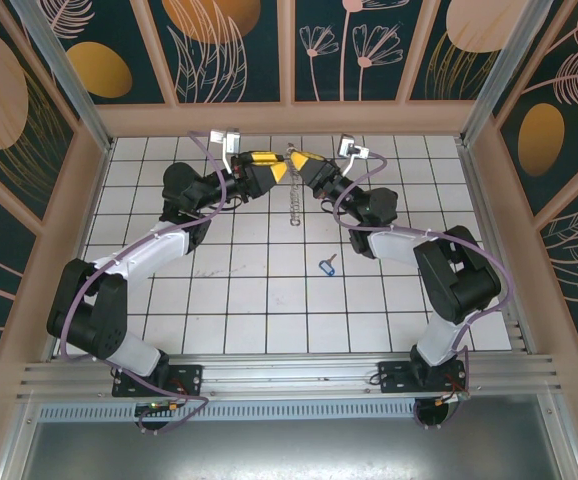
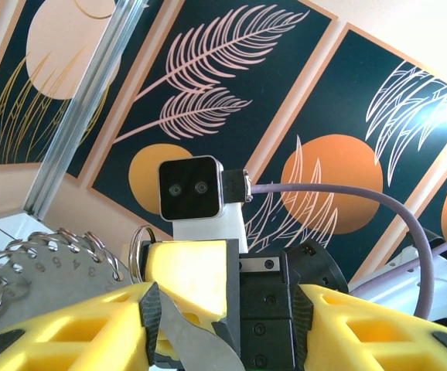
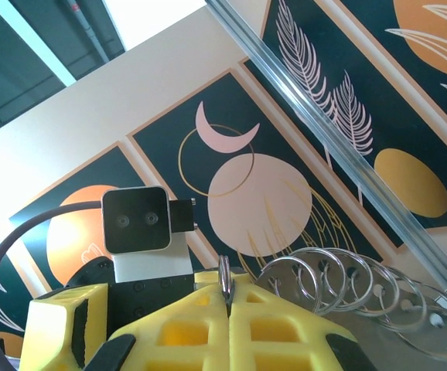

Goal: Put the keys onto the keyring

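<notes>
The key [image 1: 327, 266], blue-headed with a short silver blade, lies flat on the tiled floor, nearer to me than both grippers. The two grippers meet tip to tip above the far middle of the floor. Below them the keyring [image 1: 294, 205] hangs edge-on as a thin line of small silvery pieces. My right gripper [image 1: 299, 168] [image 3: 227, 309] is shut on one small silver ring [image 3: 225, 277] of it. More silver rings [image 3: 347, 274] fan out on a grey plate beside it. My left gripper [image 1: 269, 168] [image 2: 227, 325] stands open around the right gripper's yellow finger, with a grey metal blade [image 2: 196, 340] against its left pad.
A numbered grey plate with small rings [image 2: 34, 267] shows at the left of the left wrist view. The workspace is walled in by patterned panels and aluminium posts [image 1: 64, 70]. White tiles [image 1: 269, 310] stretch between the key and the arm bases.
</notes>
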Robot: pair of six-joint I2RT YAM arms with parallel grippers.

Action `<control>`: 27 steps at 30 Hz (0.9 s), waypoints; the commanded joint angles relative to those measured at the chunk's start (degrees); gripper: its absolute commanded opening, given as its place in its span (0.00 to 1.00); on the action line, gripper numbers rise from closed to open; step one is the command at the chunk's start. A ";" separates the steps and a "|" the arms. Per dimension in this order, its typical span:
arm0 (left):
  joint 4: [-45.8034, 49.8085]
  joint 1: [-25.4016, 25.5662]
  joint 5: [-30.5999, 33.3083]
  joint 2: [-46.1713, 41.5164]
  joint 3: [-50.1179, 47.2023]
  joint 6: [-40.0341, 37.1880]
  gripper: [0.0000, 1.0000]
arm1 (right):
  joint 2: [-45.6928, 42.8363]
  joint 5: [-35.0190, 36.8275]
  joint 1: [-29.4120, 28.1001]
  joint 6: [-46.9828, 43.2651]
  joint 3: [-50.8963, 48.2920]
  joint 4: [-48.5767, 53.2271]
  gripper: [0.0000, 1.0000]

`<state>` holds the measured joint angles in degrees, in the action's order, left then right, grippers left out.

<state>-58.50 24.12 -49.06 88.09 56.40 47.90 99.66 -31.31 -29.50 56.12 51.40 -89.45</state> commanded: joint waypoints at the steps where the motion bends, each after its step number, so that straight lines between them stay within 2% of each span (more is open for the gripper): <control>1: -1.90 -0.04 0.26 0.13 -0.34 -1.82 0.51 | 0.24 0.20 -0.87 0.49 1.80 -7.75 0.00; 21: -0.64 -0.08 2.75 1.38 0.60 -3.95 0.46 | 0.37 -0.42 -1.53 0.80 0.85 -8.02 0.00; 27: 0.59 -0.04 3.97 1.15 0.41 -5.22 0.51 | -0.08 -0.55 -1.53 0.74 0.66 -8.05 0.00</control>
<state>-57.93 24.12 -45.98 89.06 56.40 44.47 99.94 -31.48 -30.48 56.12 51.40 -89.65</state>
